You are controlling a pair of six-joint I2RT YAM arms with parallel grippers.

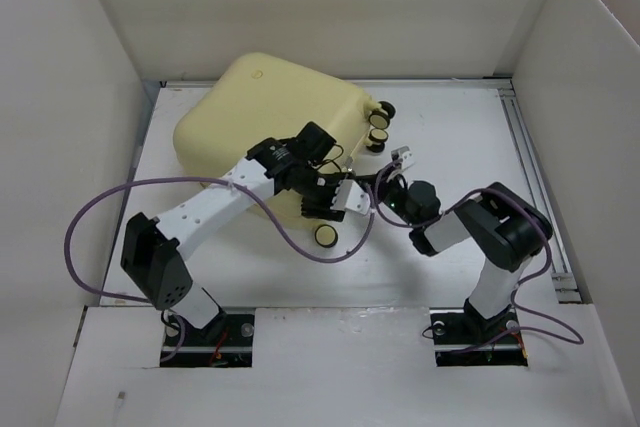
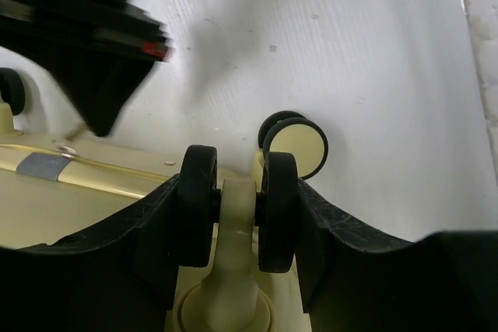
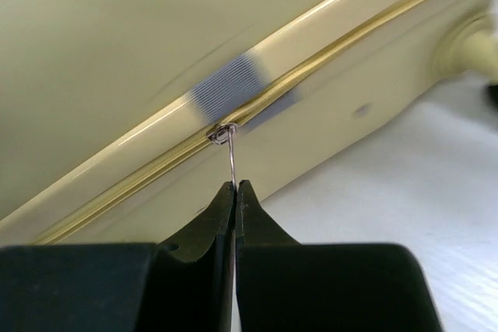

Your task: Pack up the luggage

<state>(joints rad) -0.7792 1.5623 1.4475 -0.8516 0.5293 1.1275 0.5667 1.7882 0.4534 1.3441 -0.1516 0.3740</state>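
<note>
Found the suitcase [image 1: 270,107] lid down, flat on the table [image 1: 460,147], back left of centre. Clamped its 2-disc wheel [image 2: 198,200] between the left gripper [image 2: 237,192] fingers. Pinched the zipper pull [image 3: 231,157] in the clenched right gripper [image 3: 234,192], straight ahead of the tips. Judged the zipper seam [image 3: 342,52] slanting lower left to upper right, so meant pulling along it.

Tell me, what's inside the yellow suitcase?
Its insides are hidden: the luggage is closed and its yellow shell covers everything. Only the outside shows: the right gripper pinches the zipper pull on the seam, and the left gripper clamps a wheel.
</note>
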